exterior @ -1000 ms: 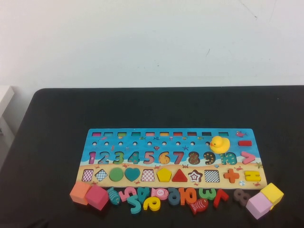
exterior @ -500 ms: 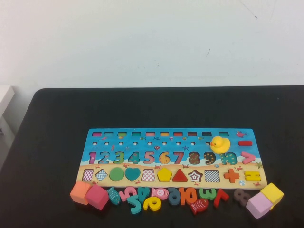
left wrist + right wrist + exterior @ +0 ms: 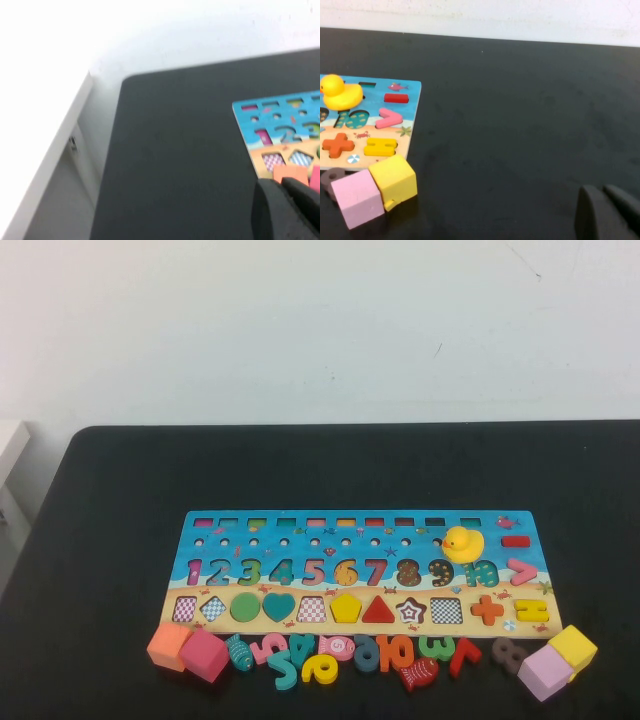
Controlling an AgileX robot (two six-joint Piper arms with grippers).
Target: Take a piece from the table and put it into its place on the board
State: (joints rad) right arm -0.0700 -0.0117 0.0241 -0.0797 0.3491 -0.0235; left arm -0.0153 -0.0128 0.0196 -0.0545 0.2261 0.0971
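Observation:
The yellow pentagon piece (image 3: 346, 607) lies flat in the shape row of the board (image 3: 190, 530), between a checkered recess and a red triangle. It fills its place, so the recess under it is hidden. The board rests on the black table (image 3: 350, 470). Neither arm shows in the high view. My left gripper (image 3: 280, 183) hovers off the board's left end near an orange cube (image 3: 290, 174), shut and empty. My right gripper (image 3: 602, 189) hangs over bare table to the right of the board (image 3: 412, 107), shut and empty.
A yellow rubber duck (image 3: 462, 543) sits on the board near number 10. Loose numbers and fish (image 3: 320, 665) line the front edge of the board, with orange (image 3: 168, 645) and magenta (image 3: 205, 655) cubes at the left and yellow (image 3: 573, 647) and lilac (image 3: 545, 672) cubes at the right.

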